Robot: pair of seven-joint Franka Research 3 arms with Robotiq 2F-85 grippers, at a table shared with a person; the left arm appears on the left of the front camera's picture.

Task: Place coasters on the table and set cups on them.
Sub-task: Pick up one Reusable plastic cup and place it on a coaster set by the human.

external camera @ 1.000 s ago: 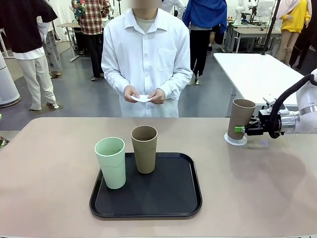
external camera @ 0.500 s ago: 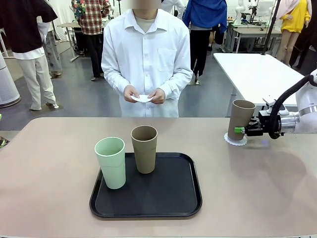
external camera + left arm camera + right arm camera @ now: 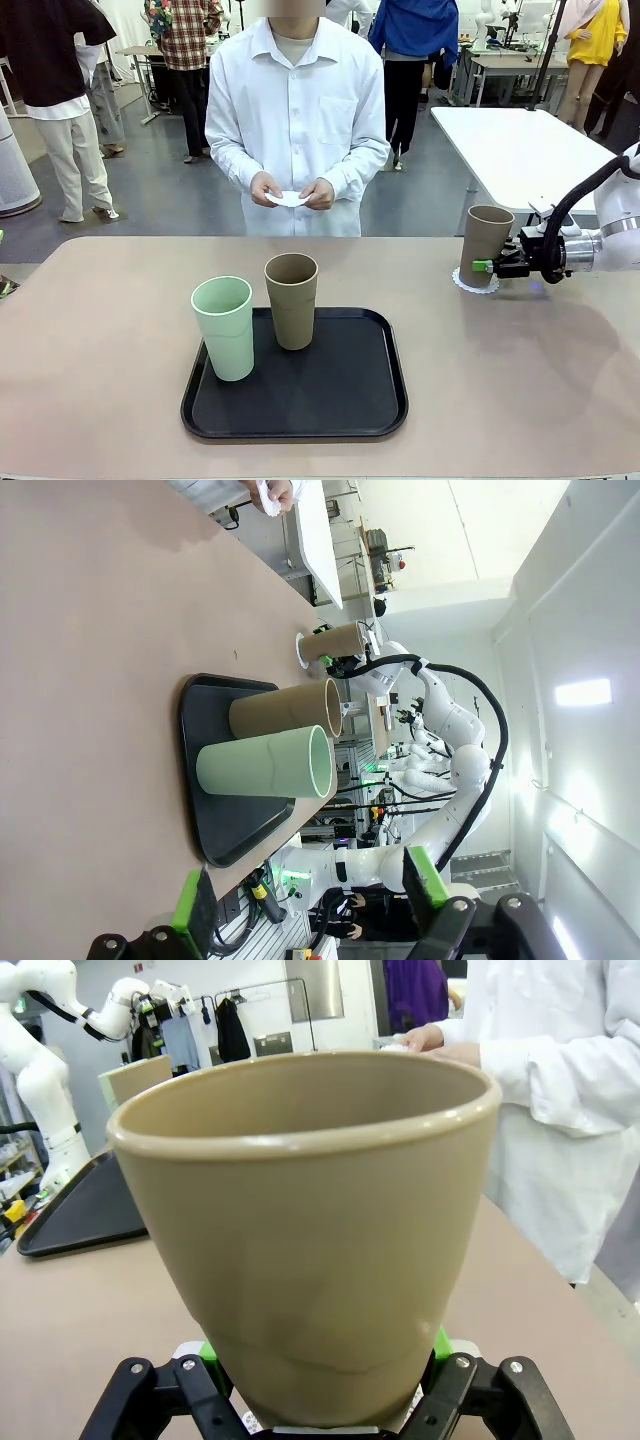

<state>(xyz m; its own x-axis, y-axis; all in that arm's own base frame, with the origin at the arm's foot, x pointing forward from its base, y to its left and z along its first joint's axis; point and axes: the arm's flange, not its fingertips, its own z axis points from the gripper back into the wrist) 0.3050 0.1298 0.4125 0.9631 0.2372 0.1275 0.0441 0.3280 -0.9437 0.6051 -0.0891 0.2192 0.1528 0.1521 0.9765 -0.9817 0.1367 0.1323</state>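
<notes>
A tan cup [image 3: 485, 242] stands slightly tilted on a white lacy coaster [image 3: 474, 284] at the far right of the beige table [image 3: 100, 330]. My right gripper [image 3: 484, 266] is shut on its lower part, and in the right wrist view the cup [image 3: 310, 1210] sits between the green pads [image 3: 212, 1350]. A mint green cup [image 3: 224, 327] and another tan cup [image 3: 292, 300] stand on the black tray [image 3: 350, 400]. The person at the far side holds a coaster [image 3: 289, 199] in both hands. My left gripper [image 3: 305, 900] is open, well back from the tray [image 3: 215, 825].
A white table [image 3: 520, 140] stands behind the right end of the table. Other people stand in the background. Bare tabletop lies left of the tray and between the tray and the right arm.
The right wrist has shifted slightly and the held tan cup has settled a little lower on its coaster. The tray cups and the person's hands have not moved.
</notes>
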